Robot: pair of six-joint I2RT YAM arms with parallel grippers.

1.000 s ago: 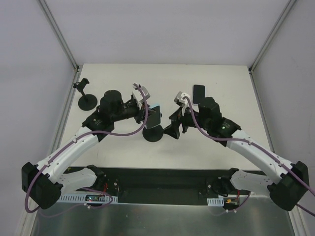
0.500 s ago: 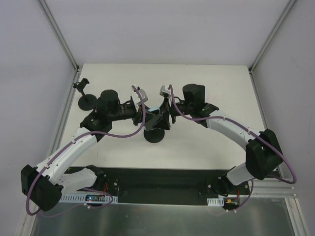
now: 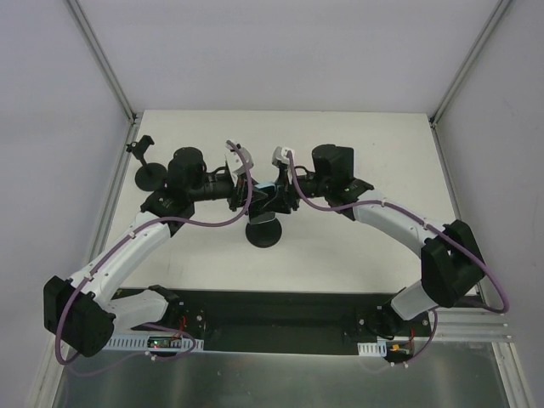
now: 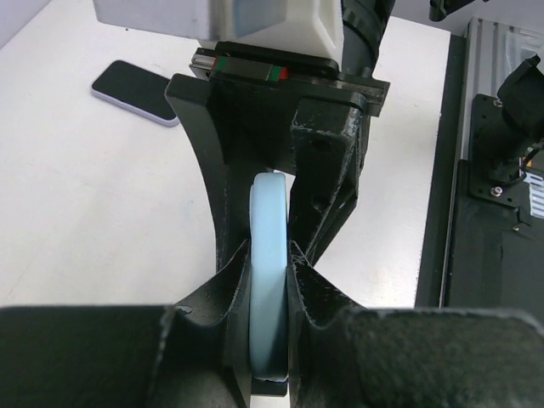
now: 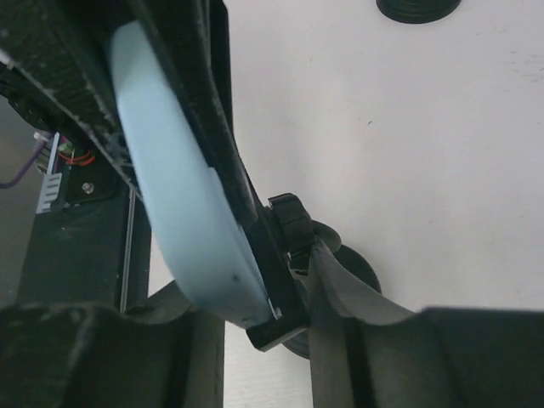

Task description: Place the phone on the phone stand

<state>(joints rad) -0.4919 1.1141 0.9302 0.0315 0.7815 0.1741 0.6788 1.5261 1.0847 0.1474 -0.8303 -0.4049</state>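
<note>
A light blue phone (image 3: 267, 189) stands on edge above the black phone stand (image 3: 264, 235) at the table's middle. My left gripper (image 3: 251, 194) is shut on it; in the left wrist view the phone's edge (image 4: 270, 280) is pinched between both fingers. In the right wrist view the phone (image 5: 178, 212) leans on the stand's cradle (image 5: 276, 327), its bottom in the lip. My right gripper (image 3: 279, 200) straddles phone and cradle (image 5: 259, 289). One finger (image 5: 340, 297) touches the cradle's back. Whether the other presses the phone is unclear.
A second black stand (image 3: 151, 174) sits at the far left of the table; its base (image 5: 416, 8) also shows in the right wrist view. A dark phone (image 4: 136, 89) lies flat on the table beyond the grippers. Black base plates run along the near edge.
My right arm moved a little left from just beside the stand onto it, and its jaws narrowed around the phone and cradle. My left gripper kept its hold and shifted only slightly.
</note>
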